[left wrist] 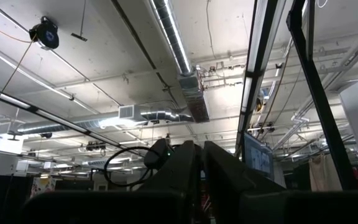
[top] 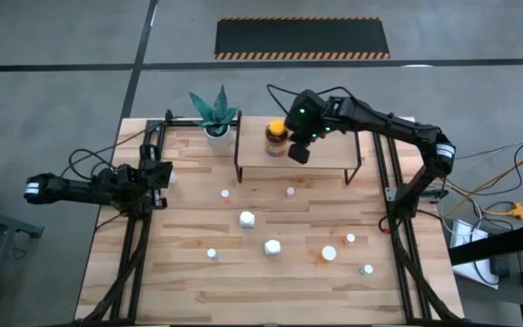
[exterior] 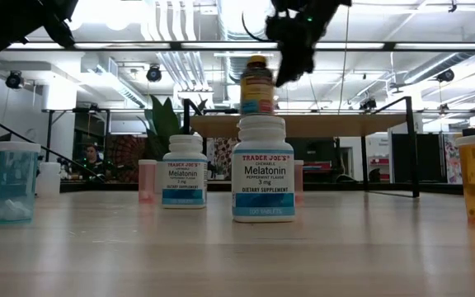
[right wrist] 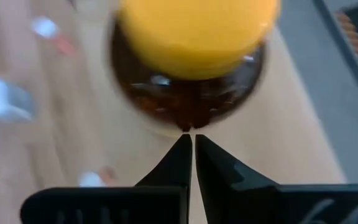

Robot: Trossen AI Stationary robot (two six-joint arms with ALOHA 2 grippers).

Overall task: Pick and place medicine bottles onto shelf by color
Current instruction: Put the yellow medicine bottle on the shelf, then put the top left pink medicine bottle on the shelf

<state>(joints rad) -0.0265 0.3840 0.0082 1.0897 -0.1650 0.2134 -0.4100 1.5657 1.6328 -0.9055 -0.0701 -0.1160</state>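
Amber bottle (top: 276,138): standing upright on the shelf (top: 325,159) near its left end, long axis vertical, yellow cap pointing up.
Right gripper (top: 299,151): hovering over the shelf just beside the amber bottle, fingers pressed together and gripping nothing.
Right arm: reaching in from the table's right edge, elbow bent, wrist tilting down toward the bottle.
Right wrist view: showing the yellow cap (right wrist: 197,28) from above with the closed fingertips (right wrist: 180,152) just short of the bottle.
Low view: showing white Melatonin bottles (exterior: 263,169) standing upright on the table (exterior: 237,247), labels facing the camera.
Left gripper (top: 157,174): resting at the table's left edge, fingers closed, camera looking at the ceiling.
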